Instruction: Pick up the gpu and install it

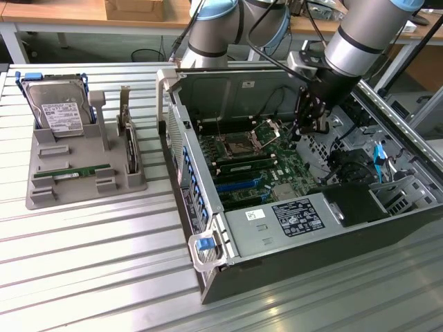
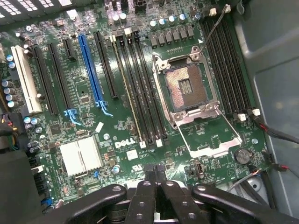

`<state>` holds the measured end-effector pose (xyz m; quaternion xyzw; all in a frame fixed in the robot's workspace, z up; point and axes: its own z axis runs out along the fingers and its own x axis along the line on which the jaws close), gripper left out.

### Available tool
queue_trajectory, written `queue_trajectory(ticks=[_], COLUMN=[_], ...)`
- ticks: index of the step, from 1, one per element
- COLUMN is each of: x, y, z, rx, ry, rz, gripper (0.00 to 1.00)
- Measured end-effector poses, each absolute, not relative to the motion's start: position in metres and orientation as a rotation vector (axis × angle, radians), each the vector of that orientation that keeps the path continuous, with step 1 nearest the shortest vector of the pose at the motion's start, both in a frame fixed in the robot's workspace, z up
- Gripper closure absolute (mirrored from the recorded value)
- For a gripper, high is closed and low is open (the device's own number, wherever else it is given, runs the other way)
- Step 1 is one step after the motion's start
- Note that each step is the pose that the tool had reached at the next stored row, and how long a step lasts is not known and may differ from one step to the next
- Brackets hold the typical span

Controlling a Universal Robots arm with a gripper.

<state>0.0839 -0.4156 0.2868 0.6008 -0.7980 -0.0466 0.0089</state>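
The RAM, a thin green stick, lies flat in a slot of the grey holder at the exterior view's left, far from the arm. My gripper hangs inside the open computer case, above the green motherboard near its open processor socket. In the wrist view the black fingers are pressed together with nothing between them, and the gripper hovers over the motherboard beside the socket and the rows of long black slots.
A silver hard drive and a dark card with a metal bracket stand on edge in the holder. The case's walls, loose cables and a blue cable surround the arm. The ribbed metal table extends in front.
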Motion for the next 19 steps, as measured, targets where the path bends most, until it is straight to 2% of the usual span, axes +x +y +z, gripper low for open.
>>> queue_trajectory(ticks=[19], x=[0.0839], y=[-0.4156], z=[0.2867], rx=[1.679], ry=[-2.639], rz=[-0.148], gripper=[0.89])
